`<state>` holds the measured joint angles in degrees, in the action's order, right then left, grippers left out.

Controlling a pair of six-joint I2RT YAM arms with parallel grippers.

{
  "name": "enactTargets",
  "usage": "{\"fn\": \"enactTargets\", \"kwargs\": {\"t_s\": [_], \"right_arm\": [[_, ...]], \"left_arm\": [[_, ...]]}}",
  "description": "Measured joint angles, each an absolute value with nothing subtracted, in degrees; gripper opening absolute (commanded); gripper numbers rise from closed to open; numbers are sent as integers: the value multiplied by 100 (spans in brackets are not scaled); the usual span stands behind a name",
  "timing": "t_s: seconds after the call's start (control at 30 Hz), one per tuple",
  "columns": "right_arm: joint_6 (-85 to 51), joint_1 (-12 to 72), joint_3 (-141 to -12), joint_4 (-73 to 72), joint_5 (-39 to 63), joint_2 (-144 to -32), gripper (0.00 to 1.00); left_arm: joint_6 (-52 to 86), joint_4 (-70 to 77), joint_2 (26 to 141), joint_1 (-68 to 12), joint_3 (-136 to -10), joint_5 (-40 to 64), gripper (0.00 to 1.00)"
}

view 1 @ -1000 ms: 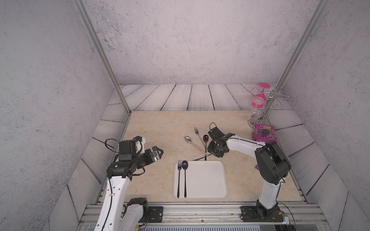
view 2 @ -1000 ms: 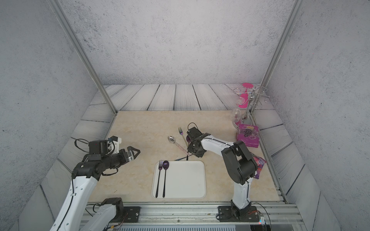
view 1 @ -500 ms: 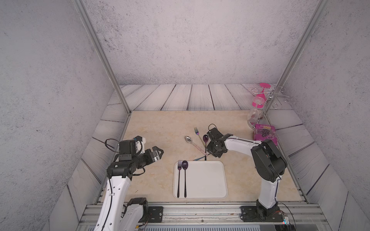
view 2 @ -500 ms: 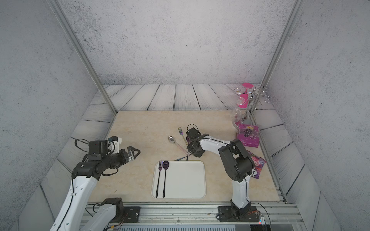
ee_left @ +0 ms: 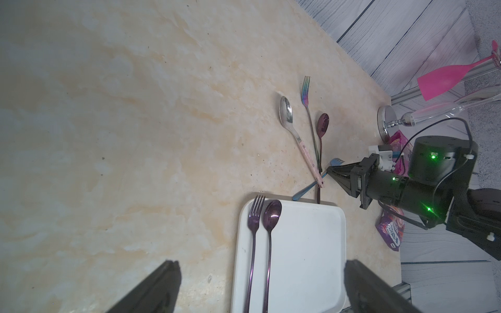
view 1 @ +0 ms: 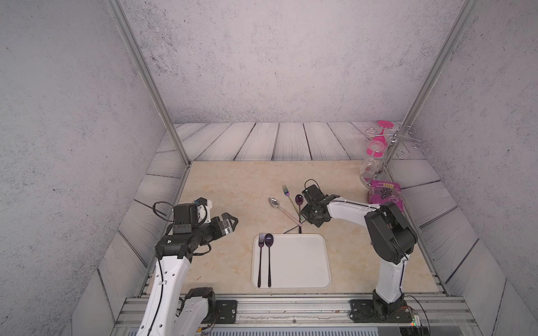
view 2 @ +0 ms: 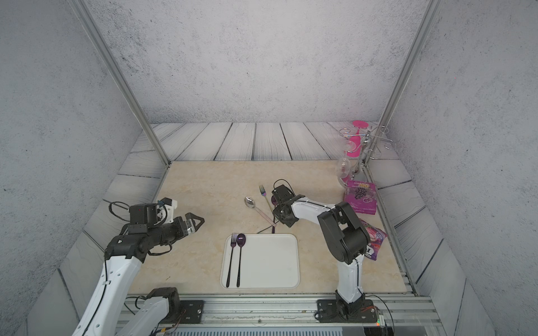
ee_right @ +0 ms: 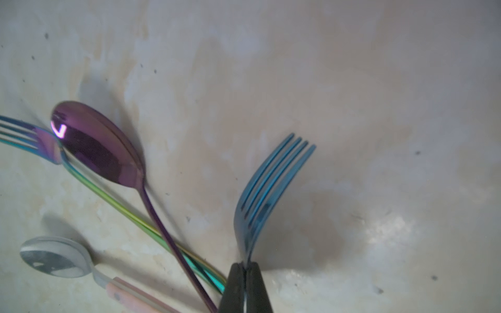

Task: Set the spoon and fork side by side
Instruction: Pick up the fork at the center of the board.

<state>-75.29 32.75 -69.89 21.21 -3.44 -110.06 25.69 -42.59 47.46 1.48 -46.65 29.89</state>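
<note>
Grey speckled walls (view 1: pixel 262 58) on three sides in both top views. Two aluminium posts (view 1: pixel 150 83) slant from the upper corners of the frame down to the back corners of the tabletop (view 1: pixel 227 186). Its surface is beige marble-look, centre frame, bordered by pale wood-grain panels (view 1: pixel 262 142) behind and at both sides. Metal rail (view 1: pixel 291 308) along the bottom edge. Light even, shadows soft.

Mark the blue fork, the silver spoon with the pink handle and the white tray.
blue fork (ee_right: pixel 248 233): right wrist view, on the neck just below the tines.
silver spoon (ee_left: pixel 286 113): left wrist view, on the bowl.
white tray (view 1: pixel 297 261): in a top view, on its bare floor.
</note>
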Motion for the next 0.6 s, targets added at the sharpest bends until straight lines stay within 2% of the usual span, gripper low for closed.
{"fn": "enactTargets", "kwargs": {"t_s": [0.07,0.6], "right_arm": [[-7531,3218,-6987,2069,-377,-11015,0],[-6504,2499,-7557,2486,-950,-11135,0]], "left_arm": [[2569,-4259,4746,148,-4665,2989,99],[2569,-4259,4805,143,-4665,2987,99]]}}
